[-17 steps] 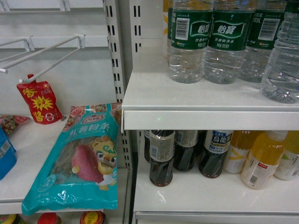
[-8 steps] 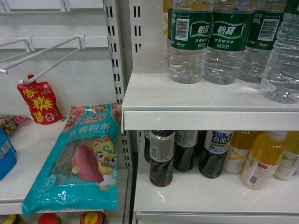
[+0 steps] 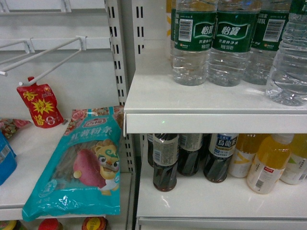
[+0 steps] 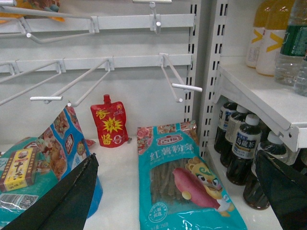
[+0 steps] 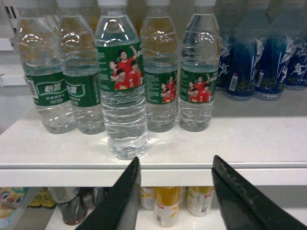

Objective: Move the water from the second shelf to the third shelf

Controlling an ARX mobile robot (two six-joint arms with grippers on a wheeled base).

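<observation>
If the right gripper, spread wide at six o'clock, pushes crooked, the front water bottle could tip into its neighbours.

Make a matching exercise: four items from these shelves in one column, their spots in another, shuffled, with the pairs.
Items:
1. clear ribbed green-label water bottle
2. dark brown drink bottle
3. red spout pouch
4. teal noodle bag

Places:
A. lying flat on the left shelf
B. front of the upper right shelf
C. standing against the left back wall
D. shelf below the water

Pairs: 1-B, 2-D, 3-C, 4-A
</observation>
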